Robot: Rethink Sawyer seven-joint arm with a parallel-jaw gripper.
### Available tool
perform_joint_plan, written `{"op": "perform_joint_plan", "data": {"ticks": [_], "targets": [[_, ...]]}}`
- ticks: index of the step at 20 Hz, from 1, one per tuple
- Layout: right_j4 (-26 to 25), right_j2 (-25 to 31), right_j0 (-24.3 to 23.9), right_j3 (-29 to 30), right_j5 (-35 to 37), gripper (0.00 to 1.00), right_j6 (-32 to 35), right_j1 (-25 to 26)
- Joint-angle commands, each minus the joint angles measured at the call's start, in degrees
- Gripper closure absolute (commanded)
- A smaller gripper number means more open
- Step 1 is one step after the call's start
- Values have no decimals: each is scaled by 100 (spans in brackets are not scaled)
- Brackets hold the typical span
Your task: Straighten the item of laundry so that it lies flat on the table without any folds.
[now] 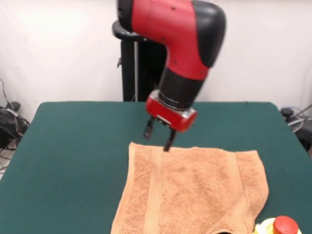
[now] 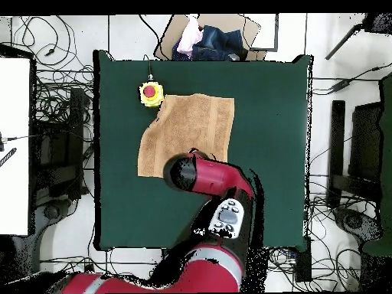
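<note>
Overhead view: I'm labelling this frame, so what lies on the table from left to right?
Bare table → red button → towel → bare table again.

The towel [image 1: 195, 190] is looped, rough terry with a flatter woven band; the table [image 1: 73, 161] wears matt green felt; the arm [image 1: 180, 39] has smooth, slightly glossy red and black plastic shells.

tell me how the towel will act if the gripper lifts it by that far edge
The towel is terry cloth and already curls at one corner, so it will probably sag and drape, not hold shape. Its looped pile on the felt table likely drags rather than slides. The gripper, fingers apart at the edge, would probably bunch it if pushed.
</note>
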Motion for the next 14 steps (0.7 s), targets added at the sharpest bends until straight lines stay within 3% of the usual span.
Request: {"op": "perform_joint_plan", "data": {"ticks": [1,8,14], "targets": [[-728,1007,-329,387,174,0,-590,-38],[-1159,899,-402,-352,408,0,-395,692],[-1302,546,-128,-1327,1365,0,-340,1508]]}}
